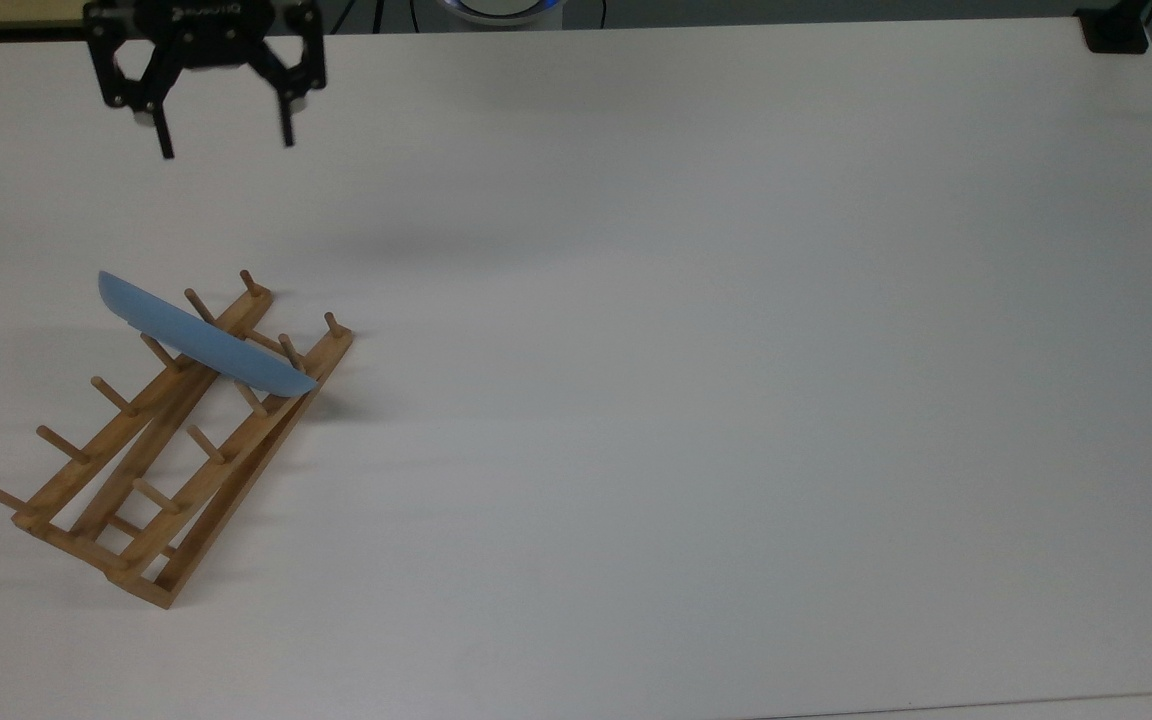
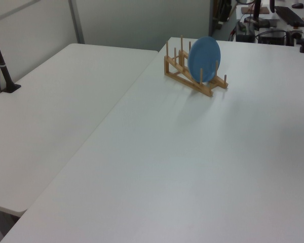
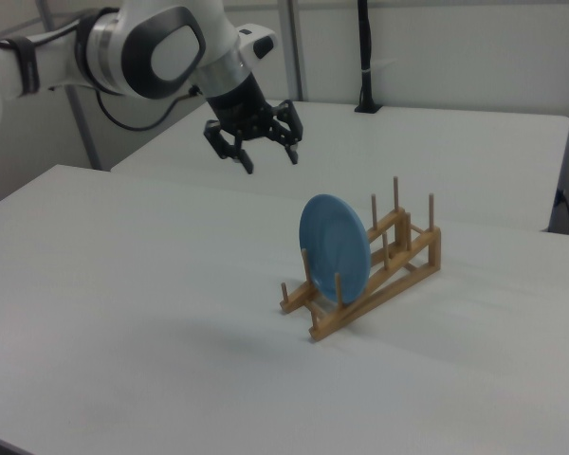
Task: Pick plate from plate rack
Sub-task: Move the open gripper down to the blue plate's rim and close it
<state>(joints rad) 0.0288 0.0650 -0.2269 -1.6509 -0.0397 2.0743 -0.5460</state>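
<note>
Plate (image 1: 204, 341) is standing on edge in the plate rack (image 1: 168, 452), slotted between pegs near the end of the rack that is lying toward the top view's upper right; the other slots are holding nothing. In the right view the plate (image 3: 334, 248) is facing the camera, leaning slightly against the pegs. Rack is sitting on the white worktop (image 1: 696, 360). Tool (image 1: 226, 150) is hanging in the air well apart from the plate, fingers spread wide, gripping nothing; right view is showing it (image 3: 270, 163) pointing downward.
</note>
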